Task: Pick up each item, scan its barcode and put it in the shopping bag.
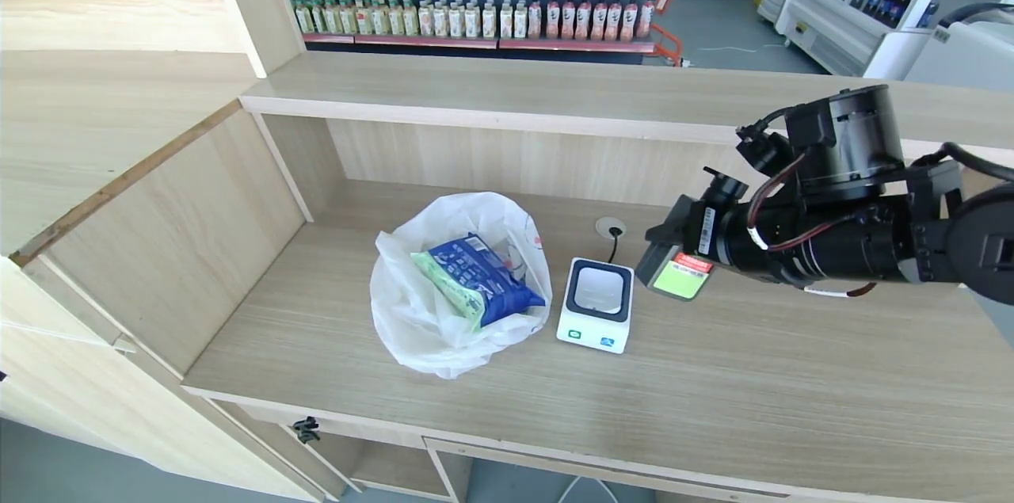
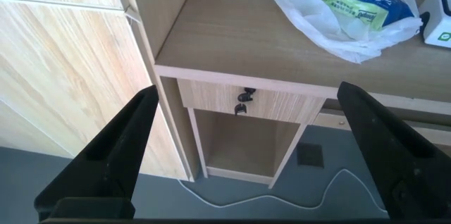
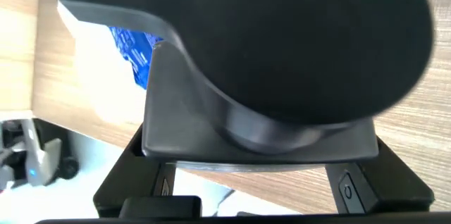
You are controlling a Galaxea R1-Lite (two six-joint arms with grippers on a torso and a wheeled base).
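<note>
Scan step: my right tool (image 1: 664, 253) grips the green-labelled item (image 1: 683, 280) just beside the scanner (image 1: 596, 305); next, I judge, its barcode must face the window before bagging.

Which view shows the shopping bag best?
The head view: the whole shopping bag stands open on the counter with a blue packet inside. The left wrist view catches part of it; the right wrist view, a white and blue sliver.

I see a pale wooden desk (image 1: 713, 400) walled by a raised ledge (image 1: 475, 95), and behind it a red shelf (image 1: 554, 45) of bottled drinks (image 1: 444, 18), glass-fronted coolers (image 1: 848, 0) to the right and grey floor (image 1: 717, 28).
</note>
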